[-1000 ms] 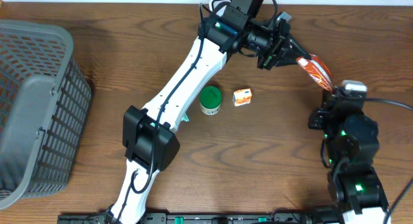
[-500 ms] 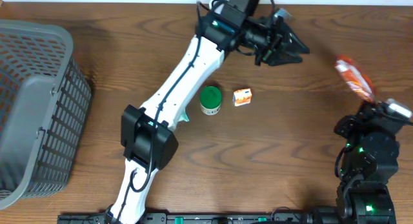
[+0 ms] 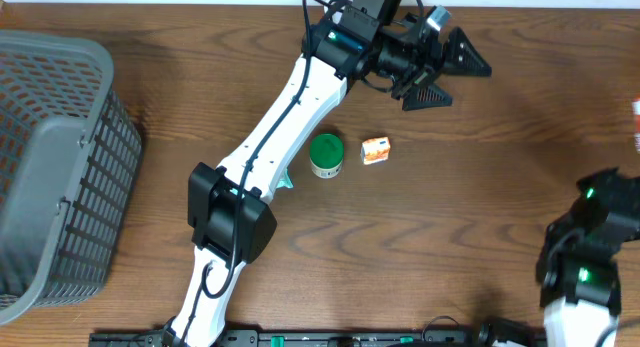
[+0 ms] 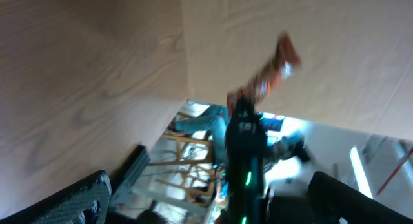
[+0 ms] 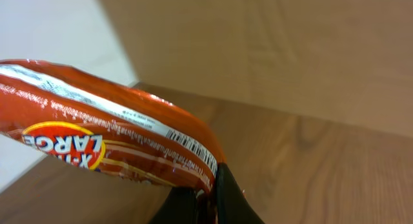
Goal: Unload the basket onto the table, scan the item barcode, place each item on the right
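Observation:
The item is an orange packet [image 5: 110,137] with a yellow "X-LARGE" label and a barcode [image 5: 190,148] along its edge. My right gripper [image 5: 210,188] is shut on the packet's end and holds it above the table. In the overhead view only a sliver of the packet [image 3: 636,125] shows at the right edge, above the right arm [image 3: 590,242]. My left gripper [image 3: 462,85] hangs open at the table's far side with nothing between its fingers. In the left wrist view the left gripper [image 4: 216,201] looks at the right arm with the packet [image 4: 274,69] some way off.
A green-lidded jar [image 3: 326,155] and a small orange box [image 3: 375,150] stand side by side mid-table, below the left arm. A grey mesh basket [image 3: 55,177] fills the left side.
My left gripper has opened and let go of the packet. The right arm has carried the packet away to the right edge of the overhead view.

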